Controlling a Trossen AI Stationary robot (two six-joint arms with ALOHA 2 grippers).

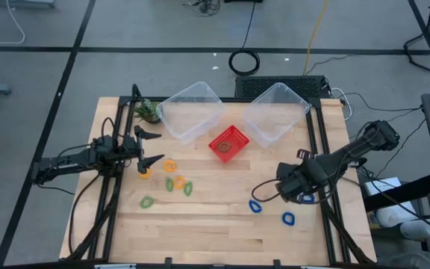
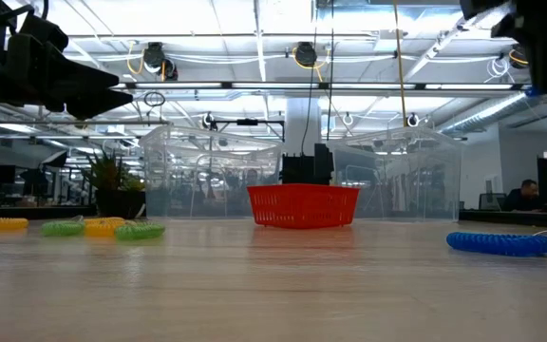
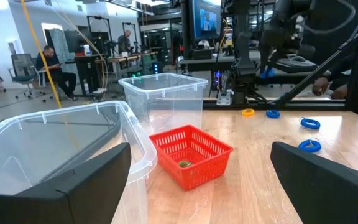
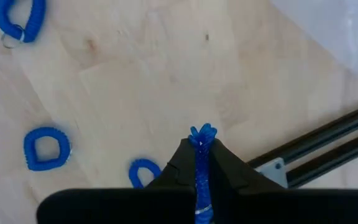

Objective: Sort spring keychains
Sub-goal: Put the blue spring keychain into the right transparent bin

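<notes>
My right gripper [image 4: 202,147] hangs above the table's right part, pointing down, shut on a blue spring keychain [image 4: 202,163]. Three more blue ones [image 4: 45,149] [image 4: 18,15] [image 4: 143,172] lie flat on the wood below it. Orange-yellow ones [image 1: 169,166] and green ones [image 1: 187,188] lie on the left part, close to my left gripper [image 1: 157,146], which stands open and level with nothing between its fingers. A red basket [image 1: 229,143] in the middle has a green keychain [image 3: 184,163] in it. My right gripper pinches the blue keychain between its two fingers, coming from above and pointing steeply down. A short squashed bit of the coil [image 4: 202,132] sticks out past the fingertips. The keychain is lifted clear of the table; the rest of it is hidden between the fingers.
Two clear plastic bins [image 1: 191,110] [image 1: 276,112] stand at the far side behind the red basket. A small green plant [image 1: 146,110] sits at the far left. Black frame rails [image 1: 316,142] run along the table's sides. Bare wood lies along the near edge.
</notes>
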